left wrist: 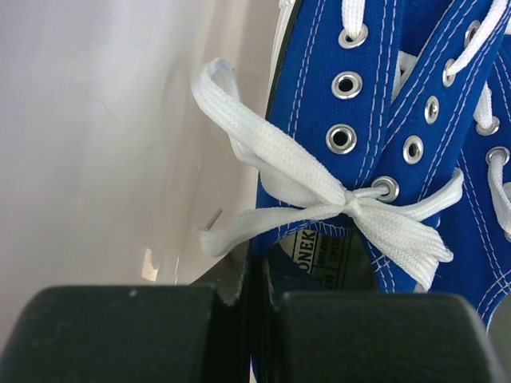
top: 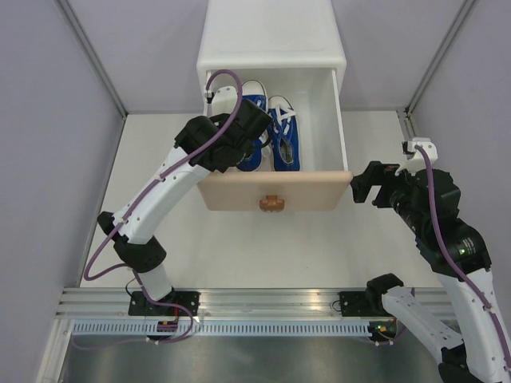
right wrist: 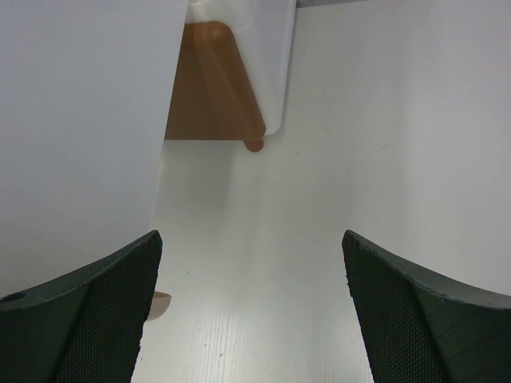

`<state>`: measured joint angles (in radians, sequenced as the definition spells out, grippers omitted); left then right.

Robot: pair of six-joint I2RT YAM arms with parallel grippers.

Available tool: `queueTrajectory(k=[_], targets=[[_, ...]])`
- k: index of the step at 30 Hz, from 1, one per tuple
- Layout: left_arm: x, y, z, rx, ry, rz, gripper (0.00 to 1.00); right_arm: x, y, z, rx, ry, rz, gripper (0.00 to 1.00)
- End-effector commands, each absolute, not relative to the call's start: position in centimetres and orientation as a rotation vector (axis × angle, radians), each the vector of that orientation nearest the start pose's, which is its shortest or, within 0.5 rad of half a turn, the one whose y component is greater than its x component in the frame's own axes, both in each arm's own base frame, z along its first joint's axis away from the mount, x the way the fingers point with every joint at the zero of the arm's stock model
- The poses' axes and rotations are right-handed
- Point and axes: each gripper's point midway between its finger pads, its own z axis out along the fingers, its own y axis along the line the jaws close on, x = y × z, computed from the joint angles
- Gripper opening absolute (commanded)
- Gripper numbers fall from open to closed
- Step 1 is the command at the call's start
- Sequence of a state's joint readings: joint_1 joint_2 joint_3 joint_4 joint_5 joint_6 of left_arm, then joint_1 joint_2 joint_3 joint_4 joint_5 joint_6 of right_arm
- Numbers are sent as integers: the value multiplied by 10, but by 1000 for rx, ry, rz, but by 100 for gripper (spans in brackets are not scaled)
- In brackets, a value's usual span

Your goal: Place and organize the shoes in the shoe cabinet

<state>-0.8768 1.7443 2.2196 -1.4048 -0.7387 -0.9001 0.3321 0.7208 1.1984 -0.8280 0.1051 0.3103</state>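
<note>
1. Top external view:
   - The shoe cabinet (top: pixel 271 32) stands at the far side of the table (top: pixel 160 239), with its upper drawer (top: pixel 239 191) pulled out towards the arms.
   - Both blue shoes lie side by side in the drawer, their long axes running from front to back.
   - The left gripper (top: pixel 254 142) reaches down into the drawer over the left blue shoe (top: pixel 254 94), so the left arm is much the nearer.
   - The right blue shoe (top: pixel 283 136) lies just beside it, on the side of the right arm.
   - The right gripper (top: pixel 359 187) hangs outside the drawer's front right corner, apart from both shoes.
   - No green shoes show.

2. Left wrist view:
   - The left gripper (left wrist: pixel 251 319) has its fingers (left wrist: pixel 120 335) pressed together.
   - A strip of the left blue shoe (left wrist: pixel 315 80) runs down into the slit between them, so it appears to pinch the canvas collar near the tied lace bow (left wrist: pixel 351 203).
   - The white drawer wall (left wrist: pixel 96 120) is close on the left.

3. Right wrist view:
   - The right gripper (right wrist: pixel 251 319) is spread wide, with only bare table (right wrist: pixel 359 120) between its fingers (right wrist: pixel 96 319); it holds and touches nothing.
   - The white drawer side (right wrist: pixel 80 120) is to its left, and the brown lower drawer front (right wrist: pixel 211 88) lies beyond.
</note>
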Motion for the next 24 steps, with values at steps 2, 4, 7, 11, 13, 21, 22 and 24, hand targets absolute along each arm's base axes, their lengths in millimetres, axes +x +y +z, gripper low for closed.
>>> queueTrajectory(k=[2, 4, 7, 11, 13, 21, 22, 24], targets=[[306, -211, 365, -375, 2120, -44, 2, 223, 75, 356, 45, 1872, 372, 97], [306, -208, 366, -379, 2112, -30, 2, 222, 76, 359, 39, 1866, 379, 97], [305, -203, 367, -387, 2104, -14, 2, 223, 80, 360, 31, 1863, 400, 97], [306, -198, 370, -403, 2084, 4, 2, 224, 83, 361, 28, 1863, 413, 97], [309, -198, 368, -405, 2085, 17, 2, 225, 84, 361, 25, 1864, 418, 97], [310, -193, 363, -414, 2095, 53, 2, 227, 87, 358, 14, 1874, 425, 97], [310, -193, 362, -413, 2099, 53, 2, 227, 87, 357, 12, 1876, 425, 97], [310, -192, 362, -404, 2103, 56, 2, 227, 88, 357, 10, 1875, 427, 97]])
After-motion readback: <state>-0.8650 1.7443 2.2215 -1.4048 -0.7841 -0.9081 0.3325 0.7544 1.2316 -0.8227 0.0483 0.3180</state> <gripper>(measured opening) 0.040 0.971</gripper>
